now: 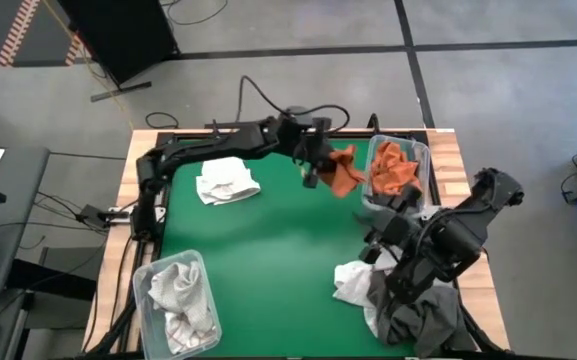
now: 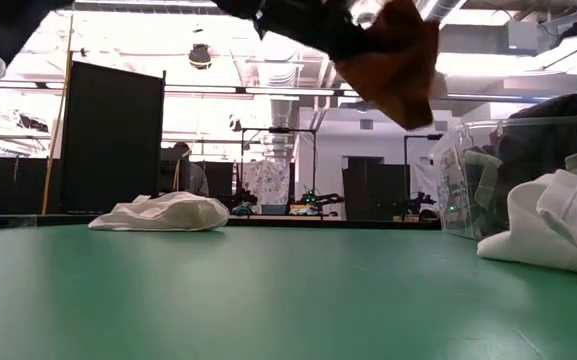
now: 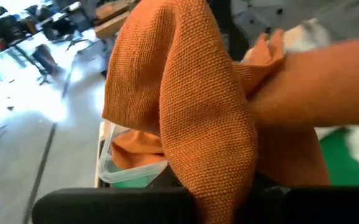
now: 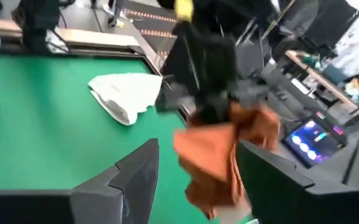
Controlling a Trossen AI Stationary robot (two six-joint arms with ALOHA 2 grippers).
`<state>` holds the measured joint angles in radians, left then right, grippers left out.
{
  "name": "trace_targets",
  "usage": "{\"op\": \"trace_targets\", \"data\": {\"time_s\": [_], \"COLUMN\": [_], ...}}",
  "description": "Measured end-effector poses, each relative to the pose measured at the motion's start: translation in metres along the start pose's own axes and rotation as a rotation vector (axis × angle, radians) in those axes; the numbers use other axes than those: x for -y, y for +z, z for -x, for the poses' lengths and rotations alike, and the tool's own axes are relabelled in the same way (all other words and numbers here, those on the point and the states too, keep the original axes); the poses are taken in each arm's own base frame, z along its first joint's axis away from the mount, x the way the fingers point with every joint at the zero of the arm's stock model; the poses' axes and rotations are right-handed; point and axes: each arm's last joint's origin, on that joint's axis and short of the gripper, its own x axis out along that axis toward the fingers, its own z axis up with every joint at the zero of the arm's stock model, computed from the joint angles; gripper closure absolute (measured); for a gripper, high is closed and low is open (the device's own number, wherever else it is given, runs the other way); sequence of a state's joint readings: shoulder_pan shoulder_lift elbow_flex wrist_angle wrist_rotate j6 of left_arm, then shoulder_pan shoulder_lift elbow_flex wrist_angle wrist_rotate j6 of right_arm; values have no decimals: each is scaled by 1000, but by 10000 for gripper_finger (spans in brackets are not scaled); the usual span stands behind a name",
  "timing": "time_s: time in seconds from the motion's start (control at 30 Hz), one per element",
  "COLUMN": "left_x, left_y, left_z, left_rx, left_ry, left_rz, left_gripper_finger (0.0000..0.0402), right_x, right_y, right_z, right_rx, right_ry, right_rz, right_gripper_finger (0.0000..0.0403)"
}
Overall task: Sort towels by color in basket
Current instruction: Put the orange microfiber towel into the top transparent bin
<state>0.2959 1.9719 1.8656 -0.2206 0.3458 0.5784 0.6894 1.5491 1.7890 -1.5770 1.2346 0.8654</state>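
At twelve o'clock of the table, held clear of the mat: orange towel (image 1: 342,170), pinched by left gripper (image 1: 320,163), beside the bin (image 1: 420,152) of orange cloths. Judged light, limp, coarse-woven; best held by a bunched fold. Right gripper (image 4: 195,165) part open, over the pile (image 1: 408,300) at four o'clock.

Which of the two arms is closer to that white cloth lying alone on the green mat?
Left. The left gripper, holding an orange towel in the air, is just beyond the white cloth. The right gripper sits across the mat, by the grey and white pile.
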Motion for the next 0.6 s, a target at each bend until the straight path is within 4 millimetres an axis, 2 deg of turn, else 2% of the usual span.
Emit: {"op": "trace_targets", "data": {"time_s": [0.17, 0.27, 0.6], "left_x": [-1, -1, 10], "left_y": [32, 47, 58], "left_z": [42, 59, 65], "left_rx": [86, 150, 273], "left_ry": [-81, -119, -315], "left_rz": [-10, -25, -18], "left_gripper_finger": [391, 391, 391], "right_x": [4, 3, -8], "right_y": [-12, -16, -15], "right_z": [-5, -7, -13], "right_rx": [3, 31, 85], "right_ry": [-21, -49, -92], "right_rz": [-15, -24, 9], "right_gripper_finger": [152, 152, 152]}}
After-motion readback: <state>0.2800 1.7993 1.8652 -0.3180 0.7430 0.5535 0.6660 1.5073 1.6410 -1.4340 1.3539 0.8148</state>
